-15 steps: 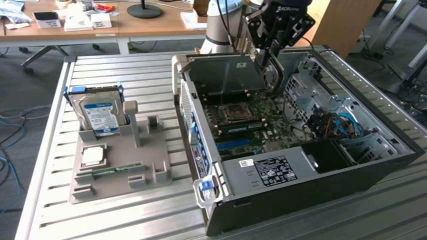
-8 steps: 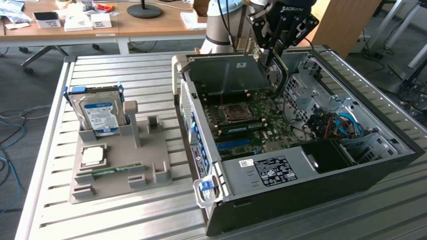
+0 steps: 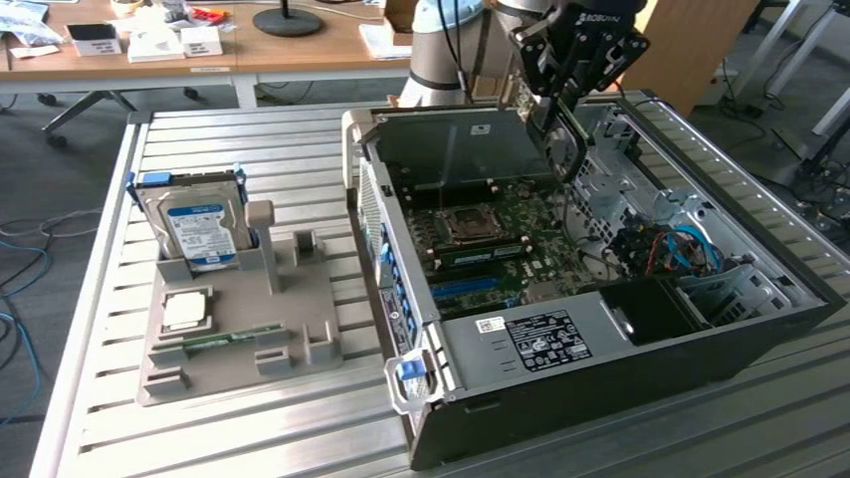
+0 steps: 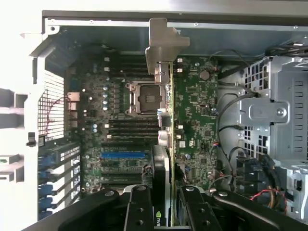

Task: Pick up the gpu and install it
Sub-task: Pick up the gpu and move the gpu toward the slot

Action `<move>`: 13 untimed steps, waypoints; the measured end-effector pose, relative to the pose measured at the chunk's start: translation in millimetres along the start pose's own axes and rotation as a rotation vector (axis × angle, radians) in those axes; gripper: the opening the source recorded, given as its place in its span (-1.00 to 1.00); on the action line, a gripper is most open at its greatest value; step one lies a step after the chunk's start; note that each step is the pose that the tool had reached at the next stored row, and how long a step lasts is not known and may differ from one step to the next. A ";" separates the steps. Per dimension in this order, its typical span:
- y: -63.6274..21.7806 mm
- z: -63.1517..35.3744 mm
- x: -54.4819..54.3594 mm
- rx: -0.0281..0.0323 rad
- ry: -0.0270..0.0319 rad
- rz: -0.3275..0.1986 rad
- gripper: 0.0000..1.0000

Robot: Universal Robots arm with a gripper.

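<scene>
I see the arm reaching down at the upper right of the exterior view, its gripper [image 3: 548, 108] pinching the gpu [image 3: 564, 149] on edge above the open computer case [image 3: 743, 329]. The case sits on a slatted metal table [image 3: 266, 428], with wooden desks [image 3: 199, 58] behind it.

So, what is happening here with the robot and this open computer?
The robot arm's tool grips the gpu and holds it on edge above the motherboard inside the open computer case. The card is not yet seated in a slot. A hard drive stands in the grey holder beside the case.
</scene>
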State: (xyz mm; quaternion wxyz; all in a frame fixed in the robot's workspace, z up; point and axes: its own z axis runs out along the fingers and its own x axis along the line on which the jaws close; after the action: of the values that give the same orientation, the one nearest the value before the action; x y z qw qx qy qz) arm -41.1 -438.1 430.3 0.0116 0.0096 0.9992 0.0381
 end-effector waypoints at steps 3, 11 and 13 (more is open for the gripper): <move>0.1 0.2 -6.5 -0.0004 0.0000 0.000 -0.46; 0.3 0.3 -13.2 -0.0007 0.0000 0.000 -0.46; 0.3 0.3 -13.2 -0.0007 0.0000 0.000 -0.46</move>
State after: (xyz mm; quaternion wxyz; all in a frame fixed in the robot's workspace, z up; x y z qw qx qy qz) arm -27.9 -438.1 430.3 0.0116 0.0096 0.9991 0.0384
